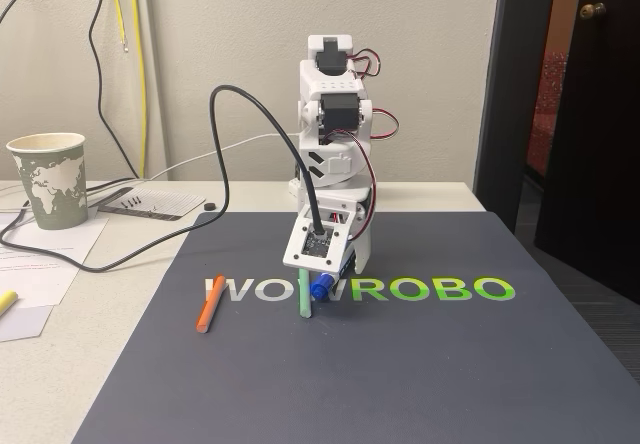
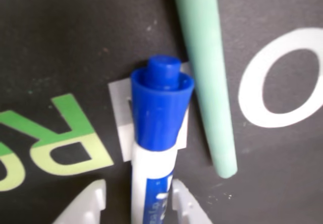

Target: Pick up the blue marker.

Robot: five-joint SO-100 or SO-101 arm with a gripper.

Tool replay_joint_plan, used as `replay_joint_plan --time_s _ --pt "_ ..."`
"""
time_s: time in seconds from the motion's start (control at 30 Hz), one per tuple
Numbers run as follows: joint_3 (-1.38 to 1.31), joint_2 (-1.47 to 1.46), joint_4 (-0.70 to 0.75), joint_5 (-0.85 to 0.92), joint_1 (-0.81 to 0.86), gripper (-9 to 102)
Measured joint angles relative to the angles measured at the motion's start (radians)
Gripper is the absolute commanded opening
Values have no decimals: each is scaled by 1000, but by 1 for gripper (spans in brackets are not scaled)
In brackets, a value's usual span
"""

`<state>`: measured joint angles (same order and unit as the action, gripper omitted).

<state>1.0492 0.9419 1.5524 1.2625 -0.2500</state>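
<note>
The blue marker (image 2: 151,173), a thick white barrel with a blue cap (image 2: 160,108), lies on the dark mat with its cap pointing away from the wrist. In the fixed view its cap (image 1: 320,287) pokes out under the lowered arm. My gripper (image 2: 139,191) straddles the barrel. The right fingertip (image 2: 184,201) is against the barrel, and a dark gap separates the left fingertip (image 2: 93,201) from it, so the jaws stand open. In the fixed view the gripper (image 1: 325,276) is down at the mat.
A thin green stick (image 2: 207,77) lies right beside the marker, also seen as the green stick (image 1: 304,302) under the arm. A thin orange stick (image 1: 210,304) lies to the left on the mat (image 1: 400,384). A paper cup (image 1: 50,179), papers and cables sit at the left.
</note>
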Motion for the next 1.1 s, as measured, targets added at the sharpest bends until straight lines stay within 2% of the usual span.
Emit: replay_joint_plan --time_s 0.67,1.1 --pt "-2 -17 -3 0 0 8" --pt "-2 -17 3 -3 0 7"
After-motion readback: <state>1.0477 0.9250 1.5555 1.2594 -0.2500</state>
